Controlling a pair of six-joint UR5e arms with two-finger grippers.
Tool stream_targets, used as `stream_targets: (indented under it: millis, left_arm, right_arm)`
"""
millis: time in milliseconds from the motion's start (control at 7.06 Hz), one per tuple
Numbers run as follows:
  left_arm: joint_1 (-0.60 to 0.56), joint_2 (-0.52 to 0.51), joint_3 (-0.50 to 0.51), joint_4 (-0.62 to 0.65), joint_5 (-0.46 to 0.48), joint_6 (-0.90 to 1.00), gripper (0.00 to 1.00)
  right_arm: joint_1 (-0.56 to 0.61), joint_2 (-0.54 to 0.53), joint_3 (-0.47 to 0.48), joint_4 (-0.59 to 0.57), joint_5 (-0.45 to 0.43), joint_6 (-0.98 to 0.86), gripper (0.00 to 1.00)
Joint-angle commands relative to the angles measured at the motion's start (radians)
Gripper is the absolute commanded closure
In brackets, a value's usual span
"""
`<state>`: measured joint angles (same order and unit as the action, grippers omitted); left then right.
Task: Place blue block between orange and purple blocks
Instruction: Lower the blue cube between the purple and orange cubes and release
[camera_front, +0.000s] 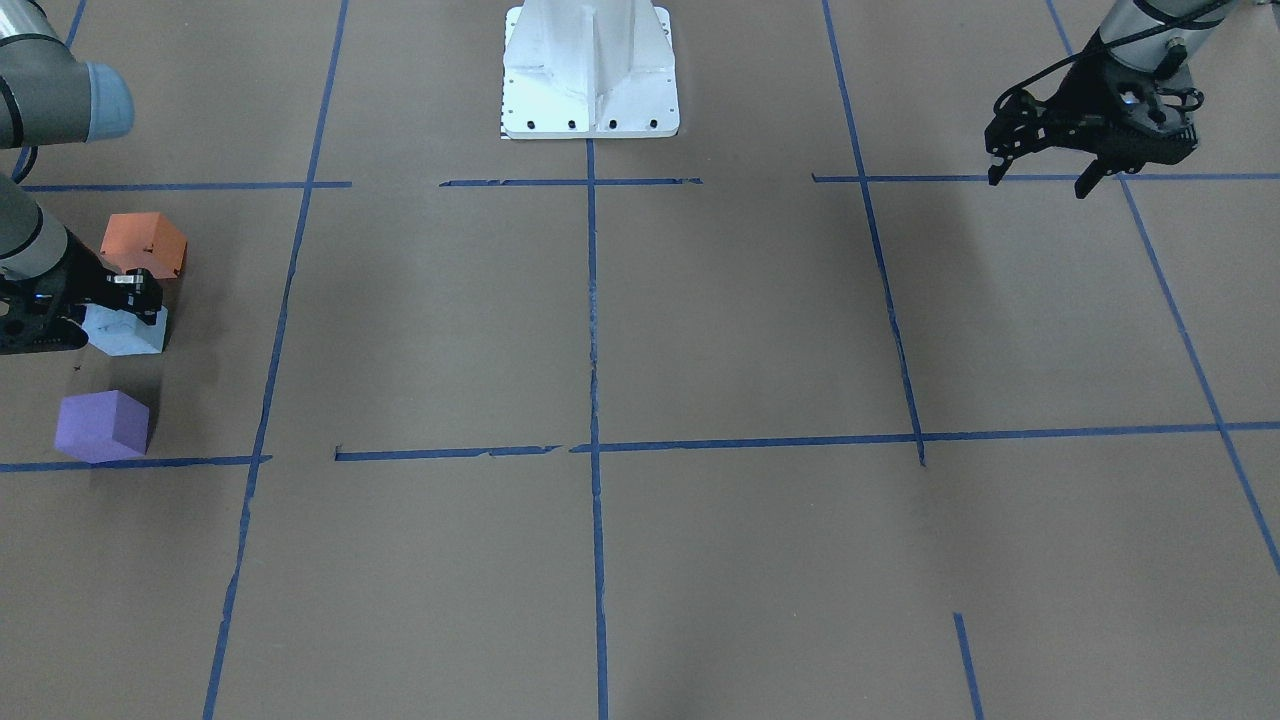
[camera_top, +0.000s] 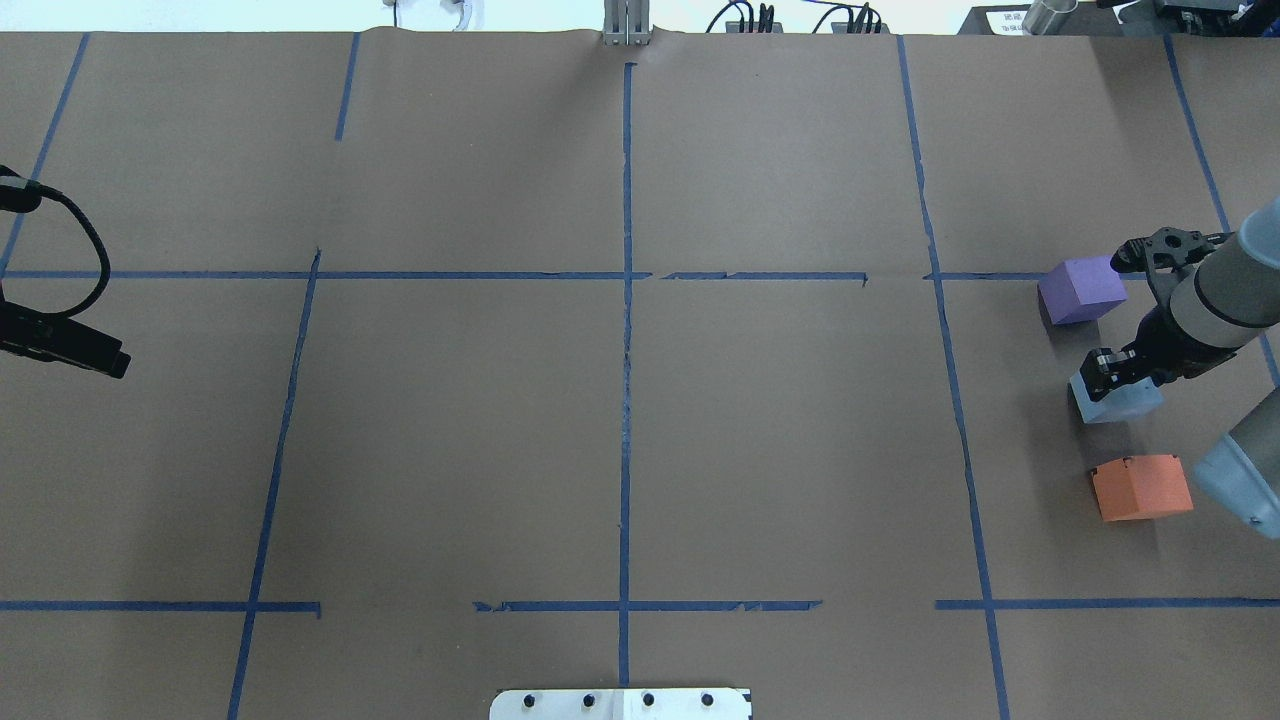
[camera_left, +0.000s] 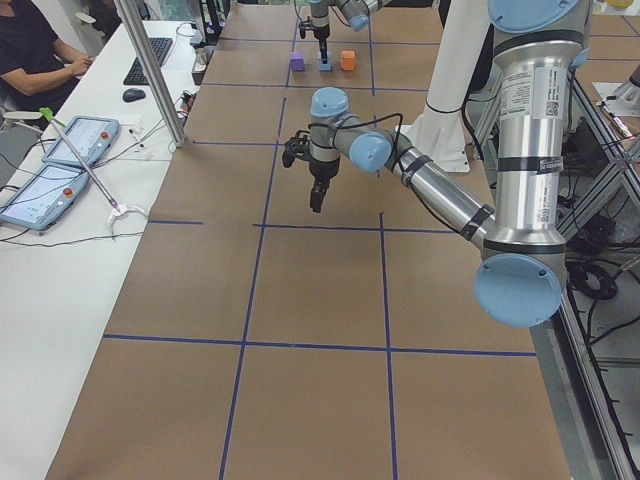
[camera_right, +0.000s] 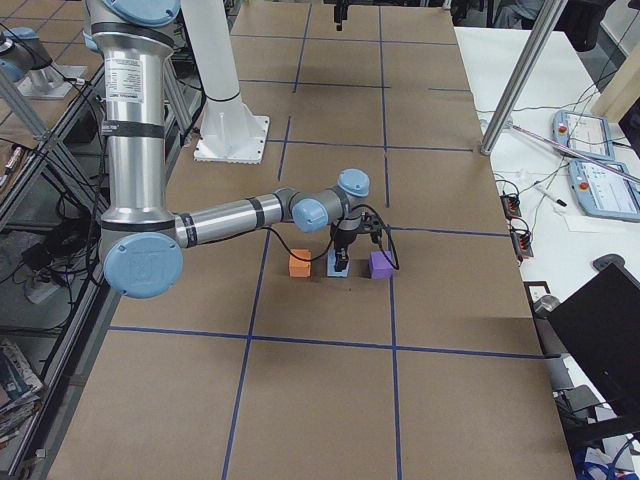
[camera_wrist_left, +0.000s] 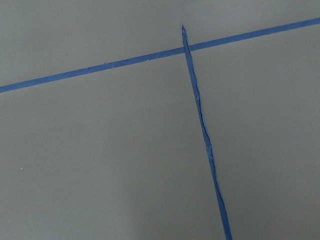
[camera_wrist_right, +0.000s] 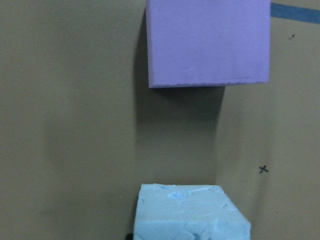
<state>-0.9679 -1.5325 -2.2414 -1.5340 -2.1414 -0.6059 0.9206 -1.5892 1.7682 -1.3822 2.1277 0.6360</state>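
A: Logging the pale blue foam block (camera_front: 125, 335): down on the brown paper-covered table (camera_front: 700, 330), in the gap between the orange foam block (camera_front: 145, 245) and the purple foam block (camera_front: 100, 425). Touching neither, roughly in line with both.

B: Agreed. Looks like placement all but done. Anything on the right gripper (camera_front: 133, 292)?

A: Pointing straight down at the top of the blue block, presumably for a set-down that avoids nudging either neighbour. Cannot tell whether pinching the foam or free of it; no clear sight of the jaws in any view.

B: And the left gripper (camera_front: 1040, 172)?

A: Hovering above bare paper at the opposite end, jaws spread, holding nothing. Likely parked well apart to leave room.

B: Next, at a guess: confirm release, then lift straight up to avoid dragging the light foam.
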Motion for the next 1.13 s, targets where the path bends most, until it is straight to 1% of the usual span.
stream_targets:
  millis: [0, 142, 283, 425, 567, 708, 850, 992]
  left_arm:
    - [0.000, 0.000, 0.000, 0.000, 0.000, 0.000, 0.00]
    - [0.000, 0.000, 0.002, 0.000, 0.002, 0.000, 0.00]
    - [0.000, 0.003, 0.005, 0.000, 0.002, 0.008, 0.00]
    - [0.000, 0.018, 0.009, -0.002, 0.002, 0.017, 0.00]
    - [-0.032, 0.021, 0.014, 0.000, 0.002, 0.087, 0.00]
    - [-0.094, 0.035, 0.032, 0.002, -0.005, 0.163, 0.00]
    - [-0.195, 0.035, 0.089, -0.008, -0.079, 0.251, 0.00]
    - [-0.263, 0.043, 0.147, -0.003, -0.153, 0.370, 0.00]
  right_arm:
    - [0.009, 0.002, 0.010, 0.002, 0.000, -0.004, 0.00]
    - [0.039, 0.000, 0.031, 0.002, 0.001, -0.009, 0.00]
    - [0.094, -0.015, 0.089, 0.002, 0.004, -0.015, 0.00]
    - [0.166, -0.053, 0.159, -0.003, 0.020, -0.048, 0.00]
    - [0.275, -0.096, 0.174, -0.009, 0.064, -0.162, 0.00]
    - [0.419, -0.122, 0.151, -0.018, 0.186, -0.299, 0.00]
    - [0.520, -0.130, 0.116, -0.018, 0.261, -0.379, 0.00]
    - [0.571, -0.152, 0.122, -0.040, 0.265, -0.416, 0.00]
